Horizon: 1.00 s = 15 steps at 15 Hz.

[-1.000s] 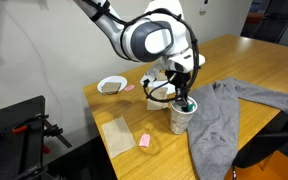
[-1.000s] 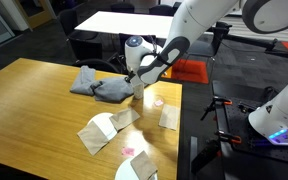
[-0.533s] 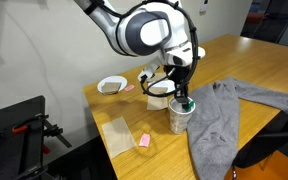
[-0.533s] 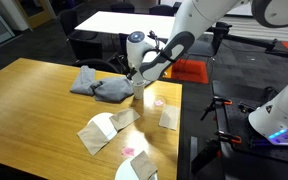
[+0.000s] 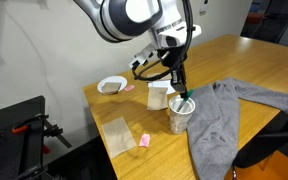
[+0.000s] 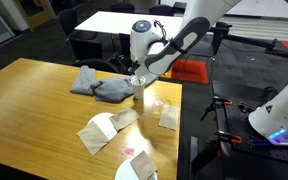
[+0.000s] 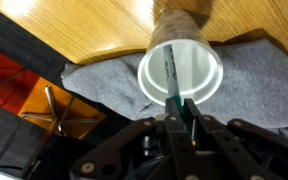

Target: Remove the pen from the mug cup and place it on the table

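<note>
Gripper hangs directly over cup, its fingers pinched narrow on the top end of pen. Pen's lower part sits inside the cup, slanting across its opening. Cup stands upright on table, at the edge of grey cloth.

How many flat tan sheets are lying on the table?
4, in an exterior view: front sheet, middle sheet near the cup, another beside it, edge sheet. The arm may hide others.
</note>
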### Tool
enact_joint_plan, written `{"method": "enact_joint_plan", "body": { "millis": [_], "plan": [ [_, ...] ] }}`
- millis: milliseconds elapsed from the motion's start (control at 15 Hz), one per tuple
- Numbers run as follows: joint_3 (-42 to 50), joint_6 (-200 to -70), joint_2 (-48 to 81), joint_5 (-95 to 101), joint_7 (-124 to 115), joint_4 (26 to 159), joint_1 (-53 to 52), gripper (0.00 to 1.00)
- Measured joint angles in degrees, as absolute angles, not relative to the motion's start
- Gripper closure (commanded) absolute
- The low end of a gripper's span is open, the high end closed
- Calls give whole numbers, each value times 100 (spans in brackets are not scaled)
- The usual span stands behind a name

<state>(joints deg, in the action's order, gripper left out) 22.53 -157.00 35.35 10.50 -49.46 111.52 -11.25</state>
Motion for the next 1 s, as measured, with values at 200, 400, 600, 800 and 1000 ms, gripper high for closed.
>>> {"method": "enact_joint_plan", "body": {
  "millis": [200, 400, 600, 800, 1000],
  "plan": [
    [2369, -15698, 3095, 1322, -4946, 11411, -1225, 97],
    [2437, -15698, 2582, 1706, -4947, 11641, -1265, 97],
    [2445, -15692, 2015, 2127, -4952, 11883, -1266, 97],
    [2333, -15631, 1448, 2308, -4951, 12158, -1223, 97],
    [2033, -15512, 961, 2312, -4958, 12436, -1063, 97]
  ]
}}
